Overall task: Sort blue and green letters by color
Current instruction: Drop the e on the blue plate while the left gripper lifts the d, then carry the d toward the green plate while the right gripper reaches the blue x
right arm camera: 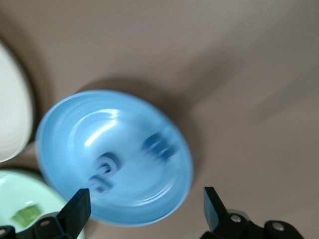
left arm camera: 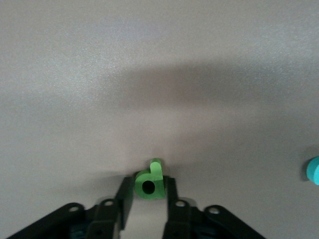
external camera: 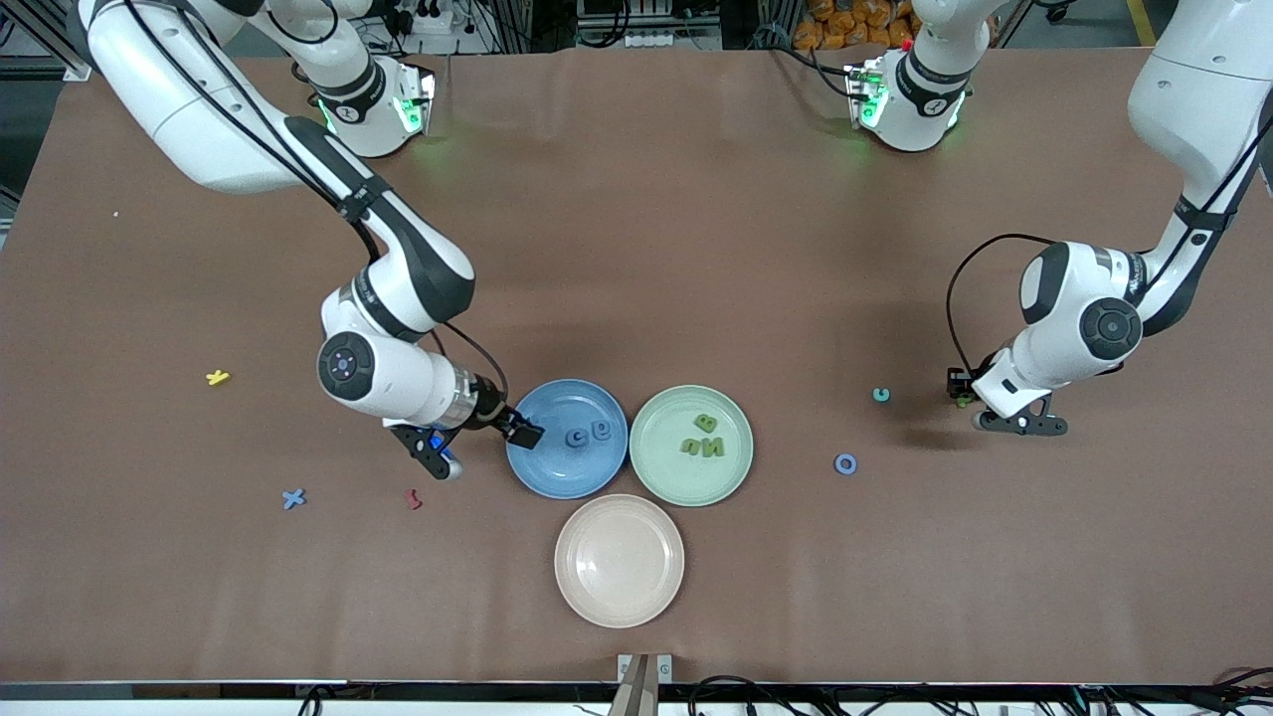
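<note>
Left gripper [left arm camera: 148, 199] is down at the table toward the left arm's end, jaws pinching a small bright-green foam letter [left arm camera: 150, 182] with a round hole, near a teal piece [external camera: 881, 395] and a blue ring letter [external camera: 845, 463]. Right gripper [right arm camera: 144, 211], jaws spread wide and empty, hangs over the rim of the blue plate [external camera: 542, 472], which holds three blue letters [external camera: 588, 434]. Beside it the green plate [external camera: 656, 467] holds olive-green letters [external camera: 702, 445]; a blue x letter [external camera: 293, 498] lies toward the right arm's end.
</note>
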Available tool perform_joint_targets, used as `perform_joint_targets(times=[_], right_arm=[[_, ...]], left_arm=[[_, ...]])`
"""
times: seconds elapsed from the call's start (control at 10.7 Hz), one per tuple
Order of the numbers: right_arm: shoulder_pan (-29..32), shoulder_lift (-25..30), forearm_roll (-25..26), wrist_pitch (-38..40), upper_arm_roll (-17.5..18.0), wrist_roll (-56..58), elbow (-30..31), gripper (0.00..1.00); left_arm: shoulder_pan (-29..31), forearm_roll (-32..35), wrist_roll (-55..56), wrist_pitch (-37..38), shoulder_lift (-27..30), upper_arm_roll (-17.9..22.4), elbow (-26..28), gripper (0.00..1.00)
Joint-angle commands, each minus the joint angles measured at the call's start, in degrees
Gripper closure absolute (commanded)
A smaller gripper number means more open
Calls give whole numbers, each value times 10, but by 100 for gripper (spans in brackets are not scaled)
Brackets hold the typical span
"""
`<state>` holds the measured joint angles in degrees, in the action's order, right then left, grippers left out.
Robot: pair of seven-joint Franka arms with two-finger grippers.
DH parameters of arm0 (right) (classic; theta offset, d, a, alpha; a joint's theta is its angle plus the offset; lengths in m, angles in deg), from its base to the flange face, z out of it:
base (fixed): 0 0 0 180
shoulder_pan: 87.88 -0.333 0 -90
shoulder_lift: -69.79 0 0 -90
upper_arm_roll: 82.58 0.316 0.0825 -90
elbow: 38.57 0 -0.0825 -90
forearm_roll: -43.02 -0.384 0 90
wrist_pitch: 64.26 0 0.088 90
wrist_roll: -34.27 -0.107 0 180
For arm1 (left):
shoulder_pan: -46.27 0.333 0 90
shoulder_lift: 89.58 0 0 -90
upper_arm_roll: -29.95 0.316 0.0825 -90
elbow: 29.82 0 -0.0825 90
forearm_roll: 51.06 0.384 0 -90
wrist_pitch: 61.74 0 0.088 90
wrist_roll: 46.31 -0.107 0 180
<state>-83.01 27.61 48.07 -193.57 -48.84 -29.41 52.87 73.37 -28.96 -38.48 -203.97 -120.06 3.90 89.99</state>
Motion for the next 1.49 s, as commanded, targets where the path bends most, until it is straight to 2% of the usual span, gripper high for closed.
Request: perform_joint_targets(times=[0.0, 0.19, 0.28, 0.47, 0.65, 0.84, 1.02, 1.21, 1.4], right_arm=[[54, 3, 7, 95, -27, 159, -8, 0], [87, 34, 13, 141, -26, 297, -9, 0], [93, 55, 34, 154, -27, 360, -10, 0], [120, 57, 118, 154, -27, 441, -10, 0], [152, 36, 139, 130, -31, 523, -13, 0], [145, 9, 139, 52, -83, 614, -18, 0], [143, -34, 138, 2, -113, 623, -38, 0], [139, -73, 140, 3, -132, 632, -88, 0], [138, -90, 139, 1, -140, 672, -111, 0]], left_arm=[[1, 25, 19, -9, -2, -1, 0, 80], [0, 26, 18, -9, -3, -1, 0, 100], [1, 42, 17, -9, 0, -1, -3, 100], [-1, 50, 14, -7, 23, -17, -15, 100], [-1, 41, 20, 22, 45, -72, -47, 100], [-3, 38, 39, 46, 39, -123, -78, 100], [-45, 29, 86, 46, 15, -139, -107, 100], [-122, 28, 162, 45, -26, -138, -148, 100], [-201, 36, 277, 46, -68, -132, -194, 100]])
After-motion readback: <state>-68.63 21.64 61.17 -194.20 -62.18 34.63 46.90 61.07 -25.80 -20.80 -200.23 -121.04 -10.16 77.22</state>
